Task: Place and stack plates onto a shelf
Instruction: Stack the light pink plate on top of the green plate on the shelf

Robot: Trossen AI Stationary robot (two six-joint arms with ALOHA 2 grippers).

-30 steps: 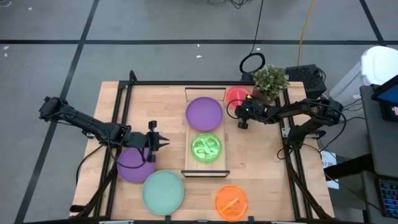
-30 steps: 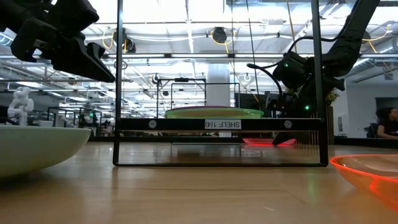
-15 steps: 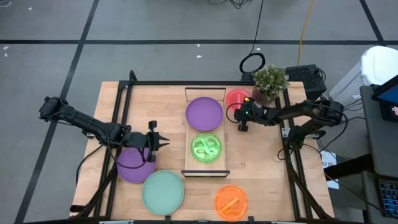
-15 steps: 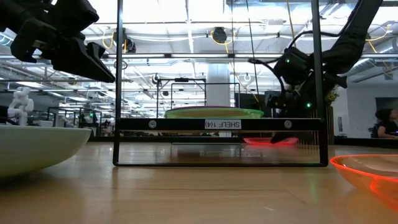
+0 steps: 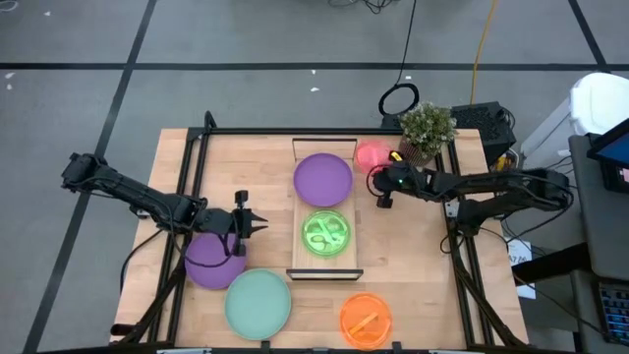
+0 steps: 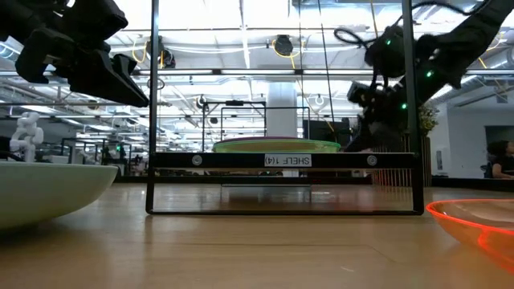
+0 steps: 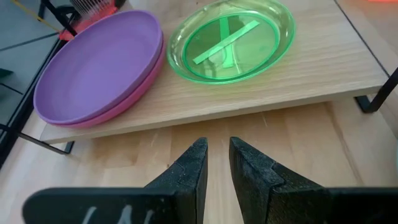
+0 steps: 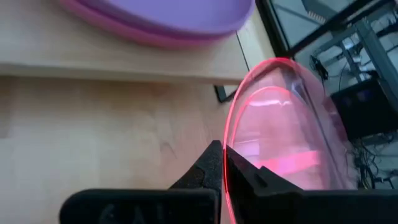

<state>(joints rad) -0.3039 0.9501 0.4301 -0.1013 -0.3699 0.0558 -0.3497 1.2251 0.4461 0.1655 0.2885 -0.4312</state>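
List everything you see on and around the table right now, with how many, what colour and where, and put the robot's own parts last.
Shelf: one, light wood with black end frames, table centre.
Large plates on the shelf: two stacked, purple over magenta, far end.
Small green plate: one, see-through lime, near end of the shelf.
Purple plate: one, on the table left of the shelf, partly under the left arm.
Mint plate: one, near edge of the table.
Orange plate: one, see-through, near right.
Pink plate: one, see-through red-pink, tilted, right of the shelf's far end.
Potted plant: one, green, far right corner.
Left tool: slightly parted, empty, left of the shelf.
Right tool: shut on the pink plate's rim.
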